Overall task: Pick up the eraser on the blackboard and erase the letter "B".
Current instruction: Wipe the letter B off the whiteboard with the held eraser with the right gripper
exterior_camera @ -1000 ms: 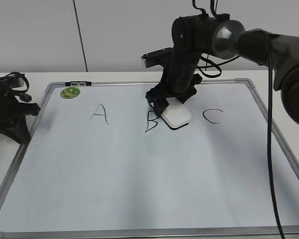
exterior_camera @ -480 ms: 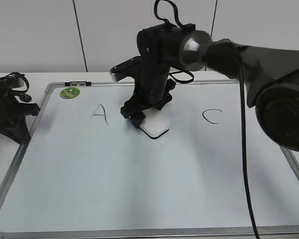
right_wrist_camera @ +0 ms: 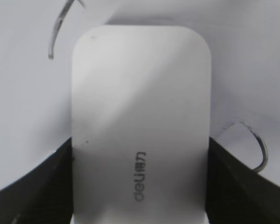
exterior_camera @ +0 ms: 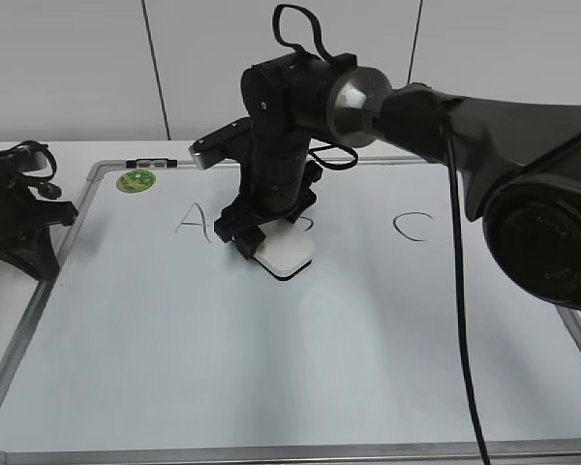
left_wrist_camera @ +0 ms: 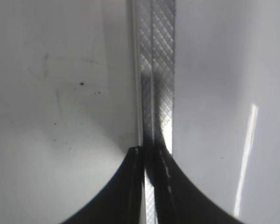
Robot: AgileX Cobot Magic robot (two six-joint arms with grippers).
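My right gripper (exterior_camera: 257,237) reaches across the blackboard (exterior_camera: 39,300) and is shut on the white eraser (exterior_camera: 284,254), which lies flat on the board between the "A" (exterior_camera: 194,221) and the "C" (exterior_camera: 413,226). A small curved black remnant of the letter "B" (exterior_camera: 305,223) shows just right of the gripper. In the right wrist view the gripper (right_wrist_camera: 140,154) clamps the eraser (right_wrist_camera: 140,116) by its long sides. Short black strokes lie at its upper left (right_wrist_camera: 56,32) and right (right_wrist_camera: 259,147). My left gripper (exterior_camera: 48,213) rests shut at the board's left edge.
A round green magnet (exterior_camera: 136,180) sits at the board's far left corner, with a marker (exterior_camera: 150,162) on the top frame beside it. The left wrist view shows the board's grey metal frame (left_wrist_camera: 158,70) running under the shut left gripper (left_wrist_camera: 149,151).
My right gripper has slid the eraser left across the board, from beside the "C" over the "B" toward the "A". Most of the "B" is wiped away. The left arm has not moved.
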